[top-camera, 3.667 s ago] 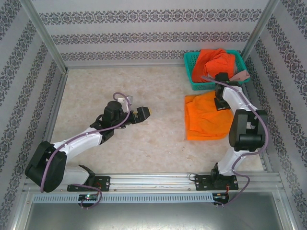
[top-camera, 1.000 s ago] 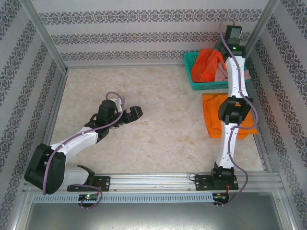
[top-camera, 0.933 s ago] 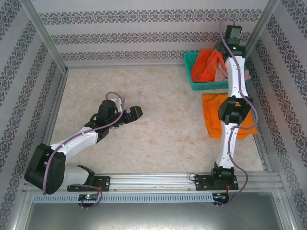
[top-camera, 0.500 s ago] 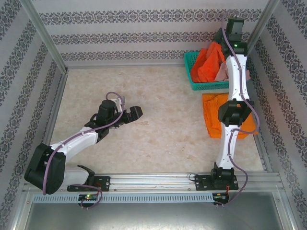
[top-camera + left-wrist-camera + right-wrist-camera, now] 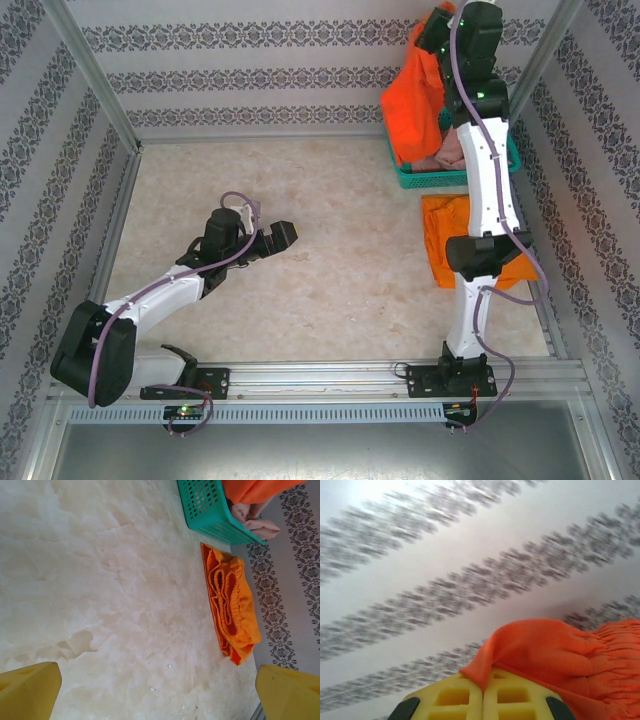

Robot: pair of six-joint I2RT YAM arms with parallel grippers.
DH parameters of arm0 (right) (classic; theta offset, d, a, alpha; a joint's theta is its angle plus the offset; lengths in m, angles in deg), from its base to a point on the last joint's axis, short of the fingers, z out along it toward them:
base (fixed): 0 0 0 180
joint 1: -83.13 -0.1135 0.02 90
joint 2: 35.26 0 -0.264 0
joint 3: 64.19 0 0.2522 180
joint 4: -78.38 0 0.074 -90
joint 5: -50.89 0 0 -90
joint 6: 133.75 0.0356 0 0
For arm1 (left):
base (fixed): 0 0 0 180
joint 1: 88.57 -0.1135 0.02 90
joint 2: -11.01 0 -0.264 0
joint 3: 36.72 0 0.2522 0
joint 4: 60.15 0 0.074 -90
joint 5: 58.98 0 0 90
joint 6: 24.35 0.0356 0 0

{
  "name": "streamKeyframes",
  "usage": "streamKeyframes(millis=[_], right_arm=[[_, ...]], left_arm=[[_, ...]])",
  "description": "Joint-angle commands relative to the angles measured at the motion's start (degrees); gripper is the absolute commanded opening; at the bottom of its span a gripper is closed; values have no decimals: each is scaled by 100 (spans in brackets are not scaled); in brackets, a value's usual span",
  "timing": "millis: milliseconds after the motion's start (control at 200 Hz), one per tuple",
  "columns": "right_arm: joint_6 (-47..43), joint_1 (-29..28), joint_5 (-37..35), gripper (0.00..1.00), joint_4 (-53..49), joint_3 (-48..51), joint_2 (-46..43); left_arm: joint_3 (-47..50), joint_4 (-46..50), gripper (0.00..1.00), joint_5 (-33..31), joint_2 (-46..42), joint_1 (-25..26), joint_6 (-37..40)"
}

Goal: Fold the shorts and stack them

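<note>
Cloth hides a lot here. From above, the red-orange shorts (image 5: pixel 410 95) hang in front of the teal basket (image 5: pixel 432 180) and cover its far side. Just a small bit of the dusty pink shorts (image 5: pixel 452 152) peeks out of the basket. The right arm (image 5: pixel 482 200) crosses over the yellow-orange shorts (image 5: pixel 436 250), so part of them is covered too. The tips of the right gripper (image 5: pixel 437 38) are hard to make out from above, because the cloth bunches up around them.

The right wrist camera shows them up close. The two yellow fingers (image 5: pixel 455 697) are squeezed tight together, and an edge of the red-orange shorts is pinched between them. The wrinkly waist runs off the right side of that picture. The wall (image 5: pixel 470 580) behind is blurry.

The left wrist camera shows the yellow-orange shorts (image 5: pixel 232 605) whole. They lie folded flat on the table (image 5: pixel 100 580), just beside the basket (image 5: pixel 205 510), with the bumpy waistband on top. The pink shorts (image 5: pixel 255 522) poke over the basket's rim. The left gripper (image 5: pixel 159 682) has its fingers spread wide apart, cut off at the bottom corners, with nothing held between them.

The right arm stands up tall, with its gripper high over the basket and near the back wall. The left arm (image 5: pixel 170 290) lies low and reaches toward the middle of the table, well apart from all the shorts.
</note>
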Motion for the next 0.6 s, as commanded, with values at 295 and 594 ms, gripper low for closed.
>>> streamKeyframes(millis=[295,594], right_arm=[[-1114,-1632,1094,0,71,631,-1144],[-1928,-2045,410,61,1527,7321,-3918]], left_arm=[[-318,327,100,-273,-934,-193,207],[-306,1958,100,-887,-2678,-711,528]])
